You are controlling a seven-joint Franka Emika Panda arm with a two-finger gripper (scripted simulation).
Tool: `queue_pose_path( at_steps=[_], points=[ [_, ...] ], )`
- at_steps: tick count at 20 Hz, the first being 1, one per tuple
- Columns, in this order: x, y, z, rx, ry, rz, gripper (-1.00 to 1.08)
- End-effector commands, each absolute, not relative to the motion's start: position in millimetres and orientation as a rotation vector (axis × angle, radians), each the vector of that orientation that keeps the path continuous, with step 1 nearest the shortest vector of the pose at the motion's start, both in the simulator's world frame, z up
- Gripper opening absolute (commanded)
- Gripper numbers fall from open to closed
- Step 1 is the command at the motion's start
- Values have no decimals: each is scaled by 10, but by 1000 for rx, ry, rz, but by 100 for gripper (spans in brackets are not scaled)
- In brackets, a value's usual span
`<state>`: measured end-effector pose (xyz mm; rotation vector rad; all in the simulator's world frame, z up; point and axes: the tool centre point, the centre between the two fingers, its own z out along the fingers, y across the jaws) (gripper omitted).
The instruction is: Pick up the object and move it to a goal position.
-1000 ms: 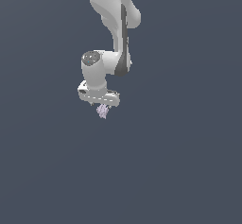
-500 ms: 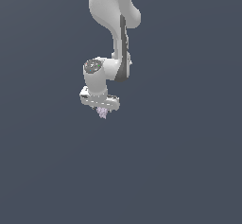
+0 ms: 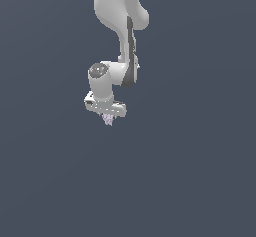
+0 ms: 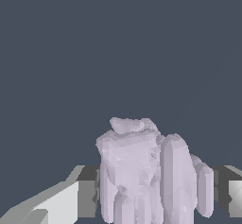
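White arm (image 3: 122, 41) reaching down from above, end effector (image 3: 107, 117) pointing downward against a uniform dark grey-blue background. Fingers (image 4: 66, 202) closed on the pale lilac, faceted clump (image 3: 108, 120), protruding just below the tips. Wrist view: clump (image 4: 146, 176) lodged between the two fingers, filling the gap.

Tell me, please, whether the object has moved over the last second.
No, not noticeably: the object, held in the gripper, still rests at the same place on the surface.
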<state>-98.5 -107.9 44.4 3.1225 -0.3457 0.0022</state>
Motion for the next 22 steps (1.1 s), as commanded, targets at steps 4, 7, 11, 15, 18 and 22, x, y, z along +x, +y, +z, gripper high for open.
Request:
queue_pose_path(
  at_steps=[4, 7, 11, 15, 18, 22],
  points=[
    [-986, -1078, 453, 3122, -346, 2, -100],
    [-990, -1073, 504, 3122, -346, 2, -100],
    [-999, -1059, 640, 3122, -346, 2, -100],
    [-1015, -1038, 857, 3122, -346, 2, -100],
    [-1029, -1017, 1076, 3122, -346, 2, -100],
    [-1053, -986, 1432, 3122, -347, 2, -100]
  ],
)
